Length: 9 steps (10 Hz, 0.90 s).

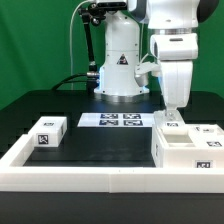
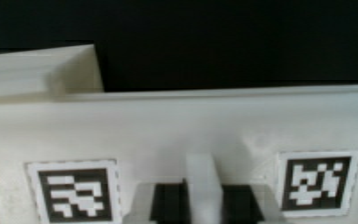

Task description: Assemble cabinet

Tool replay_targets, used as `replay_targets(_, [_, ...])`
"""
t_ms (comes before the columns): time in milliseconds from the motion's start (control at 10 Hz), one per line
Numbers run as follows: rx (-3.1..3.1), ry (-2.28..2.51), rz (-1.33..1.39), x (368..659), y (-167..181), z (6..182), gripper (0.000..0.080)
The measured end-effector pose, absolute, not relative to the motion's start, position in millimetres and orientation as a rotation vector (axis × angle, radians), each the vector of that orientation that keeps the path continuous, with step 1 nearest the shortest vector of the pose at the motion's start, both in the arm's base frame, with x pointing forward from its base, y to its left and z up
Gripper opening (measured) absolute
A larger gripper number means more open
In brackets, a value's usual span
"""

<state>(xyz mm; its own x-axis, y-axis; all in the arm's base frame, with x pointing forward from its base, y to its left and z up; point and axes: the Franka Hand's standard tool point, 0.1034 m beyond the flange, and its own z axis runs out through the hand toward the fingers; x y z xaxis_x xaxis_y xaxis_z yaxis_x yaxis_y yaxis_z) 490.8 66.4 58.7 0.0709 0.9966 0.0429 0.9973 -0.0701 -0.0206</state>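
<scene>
The cabinet (image 1: 185,148) is a big white boxy body with tagged blocks, standing at the exterior view's right. My gripper (image 1: 172,108) comes straight down onto its far left corner. In the wrist view the cabinet (image 2: 194,125) fills the lower part of the picture, with one black-and-white tag (image 2: 75,190) on each side of my gripper (image 2: 206,203). The dark fingers (image 2: 167,207) stand close together with a thin white upright separate piece pinched between them. A smaller white tagged block (image 1: 47,132) lies apart at the exterior view's left.
The marker board (image 1: 112,120) lies flat in front of the robot's base (image 1: 120,75). A long low white border wall (image 1: 90,185) runs along the front and up the left side. Black table shows between the small block and the cabinet.
</scene>
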Motion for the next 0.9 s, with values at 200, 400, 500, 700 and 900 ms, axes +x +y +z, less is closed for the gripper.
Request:
replay_targets(200, [-2.263, -2.118, -0.025, 509.5, 65.2, 59.4, 0.007])
replay_targets(400, [-2.252, -2.131, -0.006, 512.5, 64.2, 59.2, 0.007])
replay_targets(500, [-2.252, -2.131, -0.007, 512.6, 64.2, 59.2, 0.007])
replay_targets(700, [-2.251, -2.133, -0.006, 513.2, 63.8, 59.0, 0.007])
replay_targets(900, [-2.207, -2.186, -0.038, 539.8, 58.7, 59.3, 0.007])
